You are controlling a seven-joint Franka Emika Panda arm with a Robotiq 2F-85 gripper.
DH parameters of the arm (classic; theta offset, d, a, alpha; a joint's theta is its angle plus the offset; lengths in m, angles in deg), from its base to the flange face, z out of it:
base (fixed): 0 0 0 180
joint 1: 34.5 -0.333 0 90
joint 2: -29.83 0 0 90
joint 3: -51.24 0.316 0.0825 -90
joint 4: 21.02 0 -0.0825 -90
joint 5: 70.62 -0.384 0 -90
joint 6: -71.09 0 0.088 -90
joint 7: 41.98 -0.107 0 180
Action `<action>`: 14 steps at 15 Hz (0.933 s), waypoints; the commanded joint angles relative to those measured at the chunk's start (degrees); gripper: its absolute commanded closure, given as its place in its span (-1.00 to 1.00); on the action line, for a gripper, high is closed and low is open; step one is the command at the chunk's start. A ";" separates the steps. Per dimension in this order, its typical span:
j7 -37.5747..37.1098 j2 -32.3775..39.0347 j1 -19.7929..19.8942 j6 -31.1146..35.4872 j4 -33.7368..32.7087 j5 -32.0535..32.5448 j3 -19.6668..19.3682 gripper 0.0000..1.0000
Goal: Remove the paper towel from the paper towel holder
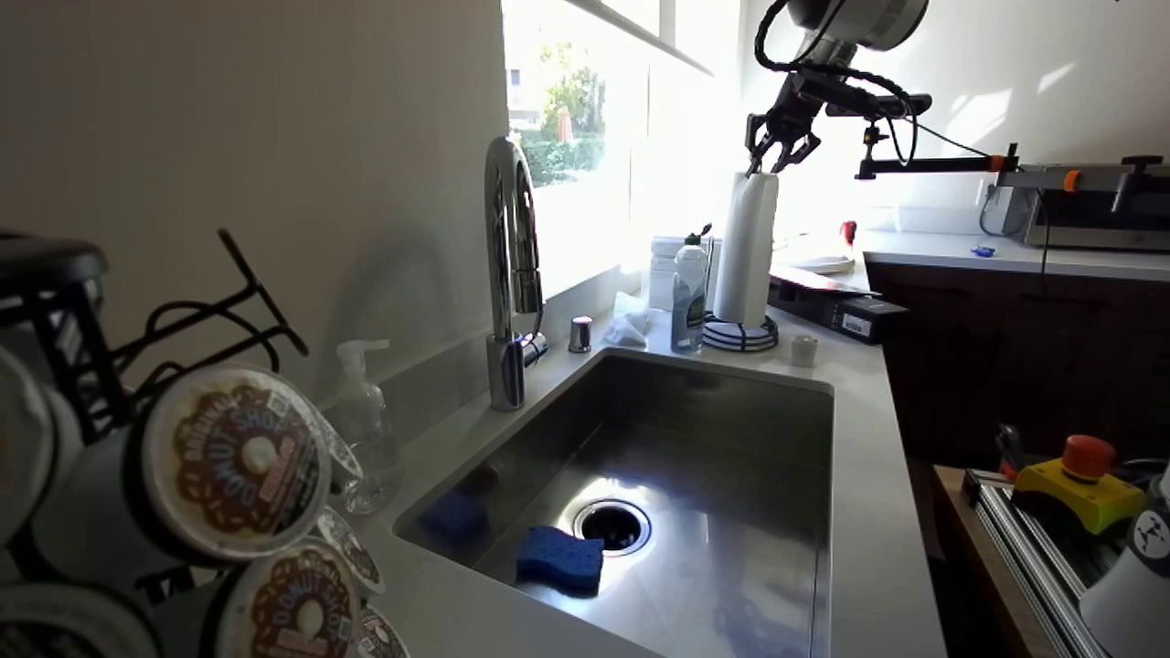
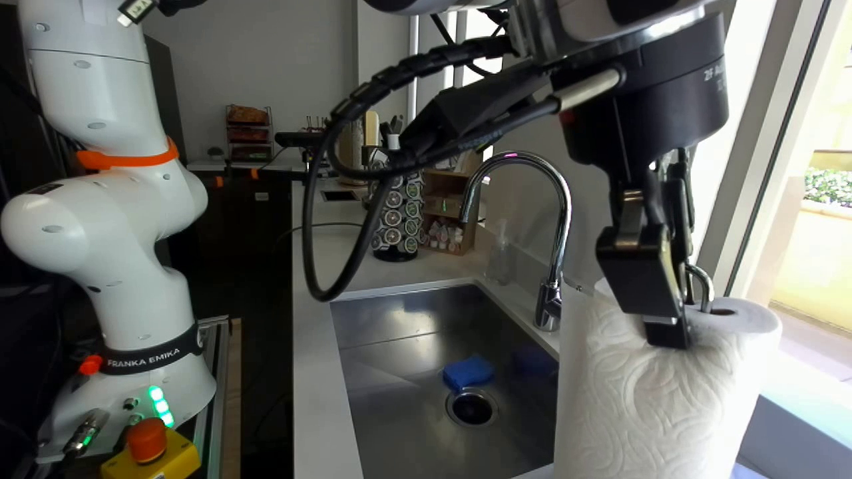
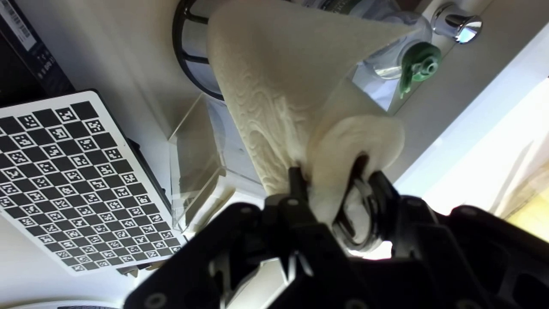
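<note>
Paper towel (image 2: 665,412): on its holder, directly beneath the gripper, its top end caught between the fingertips; it looks slightly tilted in an exterior view.
Gripper (image 3: 338,175): pointing down, clamped on the roll's upper edge.
Fingers (image 2: 665,332): one presses the outer side and dents the paper; the other sits by the core opening, next to a metal loop (image 2: 709,287).
Paper towel holder (image 1: 740,339): round wire base under the roll, on the counter (image 1: 868,439); whether roll and base touch, I cannot tell.
Loose sheet (image 3: 309,38): spreads off the roll toward the soap bottle.
Soap bottle (image 1: 689,302): upright, just beside the roll.
Sink (image 1: 731,411): near the holder; a blue sponge (image 1: 559,559) lies in it beside the drain (image 1: 614,527).
Faucet (image 1: 505,274): curved steel, beside the sink, apart from the roll.
Pod rack (image 2: 399,219): past the sink's opposite end, well apart.
</note>
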 commanded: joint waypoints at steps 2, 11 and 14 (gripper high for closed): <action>-1.32 -0.74 0.24 -0.96 -1.17 -0.84 -0.18 0.78; -3.16 -1.18 0.04 -0.89 -3.60 -0.37 -0.05 0.78; -3.89 -1.58 -0.05 -1.11 -4.49 0.23 0.04 0.78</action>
